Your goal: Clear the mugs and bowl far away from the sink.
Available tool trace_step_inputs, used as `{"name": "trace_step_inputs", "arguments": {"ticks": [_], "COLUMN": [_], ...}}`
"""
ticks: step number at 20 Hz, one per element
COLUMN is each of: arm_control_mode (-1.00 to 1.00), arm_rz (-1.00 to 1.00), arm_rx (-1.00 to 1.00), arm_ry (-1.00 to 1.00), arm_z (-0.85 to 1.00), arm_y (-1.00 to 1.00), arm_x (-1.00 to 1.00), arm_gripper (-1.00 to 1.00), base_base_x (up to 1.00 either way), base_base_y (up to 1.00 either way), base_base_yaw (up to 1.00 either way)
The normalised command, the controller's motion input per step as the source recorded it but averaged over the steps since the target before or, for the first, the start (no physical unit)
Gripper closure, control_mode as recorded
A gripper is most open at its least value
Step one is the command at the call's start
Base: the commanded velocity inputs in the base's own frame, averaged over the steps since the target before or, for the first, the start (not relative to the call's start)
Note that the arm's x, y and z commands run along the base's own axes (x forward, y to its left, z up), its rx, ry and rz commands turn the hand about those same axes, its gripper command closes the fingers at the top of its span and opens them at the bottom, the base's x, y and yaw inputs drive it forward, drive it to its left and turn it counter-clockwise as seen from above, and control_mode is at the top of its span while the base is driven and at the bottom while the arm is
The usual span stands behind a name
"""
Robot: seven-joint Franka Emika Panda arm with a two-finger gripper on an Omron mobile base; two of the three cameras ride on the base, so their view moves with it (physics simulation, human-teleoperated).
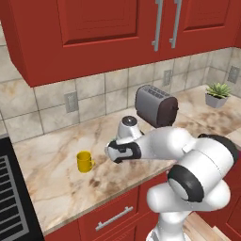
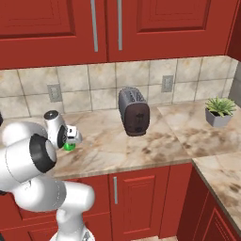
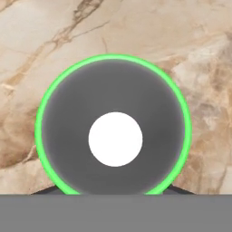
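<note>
Arm bent low over counter [image 1: 56, 183], tool [image 2: 73, 137] straight above green mug [image 3: 113, 59] (clamp state unclear).

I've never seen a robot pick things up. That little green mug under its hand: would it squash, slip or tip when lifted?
The green mug looks rigid with a thin round rim, so it likely won't squash. It seems small next to the toaster, so probably light. Its smooth curved wall could slip or twist between the fingers flanking it.

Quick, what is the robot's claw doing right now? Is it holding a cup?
Gripper: right over the green mug, fingers either side of it; whether it grips yet cannot be told.
</note>
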Motion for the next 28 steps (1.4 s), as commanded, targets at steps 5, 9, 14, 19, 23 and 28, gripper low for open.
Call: {"name": "trace_step_inputs", "arguments": {"ticks": [5, 9, 14, 19, 23, 28], "arm_control_mode": [-1.00, -1.00, -1.00, -1.00, -1.00, -1.00], "arm_rz": [0.00, 0.00, 0.00, 0.00, -0.01, -0.02], "arm_rx": [0.00, 0.00, 0.00, 0.02, 0.04, 0.07], "arm_ry": [0.00, 0.00, -0.01, -0.15, -0.24, -0.17], "arm_z": [-0.20, -0.01, 0.03, 0.79, 1.00, 0.98], "arm_y": [0.00, 0.00, 0.00, 0.00, 0.00, -0.05], "arm_x": [0.22, 0.00, 0.00, -0.43, -0.78, -0.95], "arm_gripper": [-1.00, -1.00, -1.00, -1.00, -1.00, -1.00], "base_base_x": [0.00, 0.00, 0.00, 0.00, 0.00, 0.00], "base_base_y": [0.00, 0.00, 0.00, 0.00, 0.00, 0.00], "base_base_yaw": [0.00, 0.00, 0.00, 0.00, 0.00, 0.00]}}
